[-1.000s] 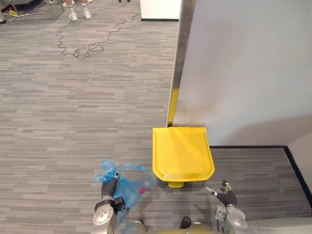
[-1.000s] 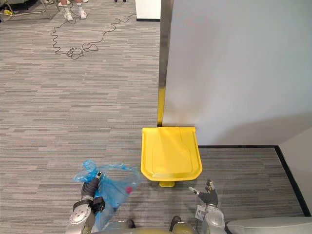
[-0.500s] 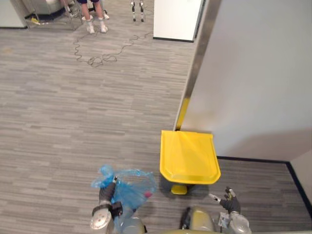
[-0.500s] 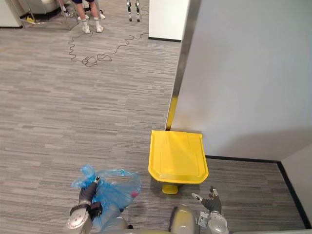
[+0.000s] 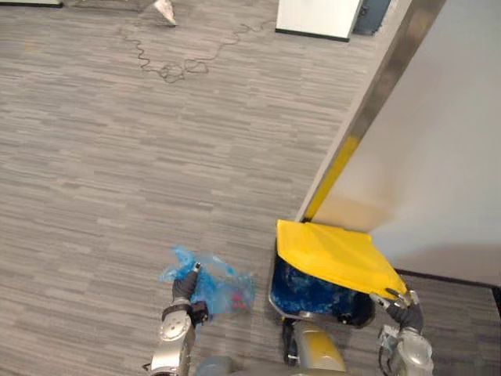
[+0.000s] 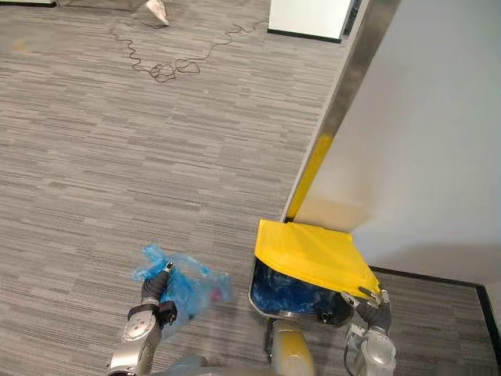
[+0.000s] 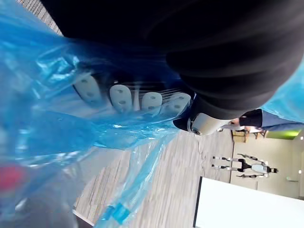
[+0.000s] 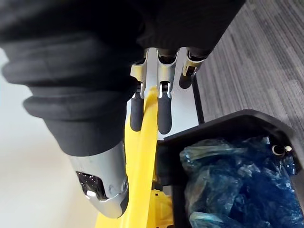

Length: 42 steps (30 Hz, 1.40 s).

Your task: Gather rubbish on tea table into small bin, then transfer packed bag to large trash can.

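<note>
Much of the left hand [image 5: 185, 287] was veiled by blue film, though its wrist view showed the fingers [image 7: 120, 97] curled in a row through the plastic, clenched on the gathered neck of the blue bag [image 5: 218, 290]. The bag hung low at the robot's left, near the large trash can [image 8: 231, 124] but apart from it, crumpled and translucent, with a small red thing [image 7: 6, 176] blurred inside; what else it held could not be made out. The trash can stood against the wall [image 5: 450, 149] on the grey striped floor [image 5: 109, 172], its black body mostly covered from above by the yellow lid [image 5: 335, 254], which was tilted up with its front edge raised. Under the lid a rumpled blue liner [image 8: 232, 192] showed in the mouth, its contents unclear. The right hand [image 5: 405, 311] was at the lid's raised front corner, and its wrist view showed its dark-tipped fingers [image 8: 164, 111] spread against the lid's thin edge, not gripping it. Far across the floor a cable [image 5: 174, 69] lay looped, and a person's shoe [image 5: 164, 9] was cut off by the frame
</note>
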Motion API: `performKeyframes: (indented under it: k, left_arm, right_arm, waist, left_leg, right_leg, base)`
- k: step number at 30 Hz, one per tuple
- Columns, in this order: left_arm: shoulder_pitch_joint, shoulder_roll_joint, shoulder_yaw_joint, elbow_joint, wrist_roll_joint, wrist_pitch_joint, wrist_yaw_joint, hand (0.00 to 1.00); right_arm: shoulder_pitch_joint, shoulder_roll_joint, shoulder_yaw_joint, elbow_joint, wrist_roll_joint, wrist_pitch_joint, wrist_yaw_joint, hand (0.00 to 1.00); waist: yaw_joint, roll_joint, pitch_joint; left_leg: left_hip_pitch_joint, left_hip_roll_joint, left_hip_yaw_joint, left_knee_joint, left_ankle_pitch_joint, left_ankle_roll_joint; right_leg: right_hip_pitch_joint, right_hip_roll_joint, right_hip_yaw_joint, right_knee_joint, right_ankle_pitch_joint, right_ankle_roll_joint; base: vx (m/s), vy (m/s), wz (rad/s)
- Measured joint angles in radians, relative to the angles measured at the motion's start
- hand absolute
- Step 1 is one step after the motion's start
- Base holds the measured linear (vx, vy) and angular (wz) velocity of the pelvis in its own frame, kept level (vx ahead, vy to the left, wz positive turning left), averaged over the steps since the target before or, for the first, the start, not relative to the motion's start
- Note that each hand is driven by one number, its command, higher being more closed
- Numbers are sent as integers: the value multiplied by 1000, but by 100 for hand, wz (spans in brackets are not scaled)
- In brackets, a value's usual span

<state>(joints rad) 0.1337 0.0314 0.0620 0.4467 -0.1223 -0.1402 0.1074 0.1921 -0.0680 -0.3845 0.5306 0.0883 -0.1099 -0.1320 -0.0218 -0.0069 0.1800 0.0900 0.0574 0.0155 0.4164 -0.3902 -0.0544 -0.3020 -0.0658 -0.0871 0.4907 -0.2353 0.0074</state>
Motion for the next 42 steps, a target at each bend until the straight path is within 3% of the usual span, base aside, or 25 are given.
performKeyframes:
  k: [6,8,14,15,17,19,22,23,29,32,38,42]
  left_arm:
    - [43,-10,10,29,0,-1,0,100]
    - [48,-11,10,29,0,-1,0,100]
    - [52,-31,20,31,0,-2,8,100]
    - [66,-38,20,31,0,-2,10,100]
    - [88,-49,19,32,0,-2,15,100]
    - [117,-74,7,33,0,-2,33,100]
    - [132,-75,6,33,0,-2,54,100]
    - [134,-70,0,33,0,-2,70,100]
    - [146,-57,-50,33,0,-2,70,100]
    - [150,-52,-53,32,0,-1,69,100]
    - [125,-22,-48,29,0,-1,60,100]
    - [78,-18,-30,30,2,-2,44,100]
  right_arm:
    - [10,-8,75,0,0,2,-25,0]
    - [17,-21,121,-19,-2,3,-40,0]
    - [6,-15,264,-223,-10,-21,-72,0]
    - [-3,1,288,-271,-10,-24,-79,0]
    - [-17,11,333,-337,-14,-17,-83,0]
    - [2,50,363,-447,-56,-18,-128,0]
    - [14,81,346,-549,-107,-19,-185,0]
    - [32,87,304,-625,-143,-22,-240,0]
    - [106,90,186,-672,-166,-26,-290,0]
    - [155,94,199,-583,-110,-16,-267,0]
    - [111,76,293,-330,-13,31,-133,0]
    - [-22,72,383,-212,-10,53,-39,0]
  waist:
    - [-20,16,-30]
    - [-20,22,-35]
    - [-19,23,-49]
    - [-18,41,-56]
    - [-13,50,-68]
    - [2,81,-73]
    - [16,87,-73]
    - [14,84,-72]
    - [3,58,-68]
    - [-18,46,-61]
    - [-10,39,-57]
    - [13,23,-43]
  left_leg:
    - [-1,-7,0,-40,15,8]
    - [-22,-13,-1,-43,15,8]
    - [-54,-24,-22,-103,35,28]
    - [-65,-21,-28,-110,35,29]
    - [-67,-16,-32,-115,39,28]
    - [-68,-9,-42,-124,40,25]
    - [-74,1,-53,-135,45,16]
    - [-79,12,-68,-138,51,5]
    - [-82,40,-82,-137,53,1]
    - [-95,61,-102,-135,53,0]
    - [-146,83,-180,-138,56,-5]
    - [-179,96,-239,-151,93,-74]
  right_leg:
    - [-3,0,4,-42,32,-22]
    - [-23,-3,6,-48,47,-14]
    - [-63,0,17,-110,122,2]
    - [-74,5,17,-117,133,-1]
    - [-73,12,19,-130,145,8]
    - [-76,19,15,-130,145,9]
    - [-87,31,8,-129,141,12]
    - [-89,42,-1,-132,140,13]
    - [-88,73,-20,-137,140,8]
    - [-89,84,-39,-141,141,7]
    - [-109,82,-109,-139,127,-14]
    - [-127,81,-177,-142,107,-44]
  base:
    - [20,22,-4]
    - [-63,15,-6]
    - [-105,-26,-4]
    - [-151,-121,-1]
    - [-120,-121,0]
    - [-78,-132,7]
    - [-53,-167,5]
    - [-38,-163,6]
    - [-16,-115,0]
    - [-2,-99,12]
    - [10,-101,34]
    - [26,-107,43]
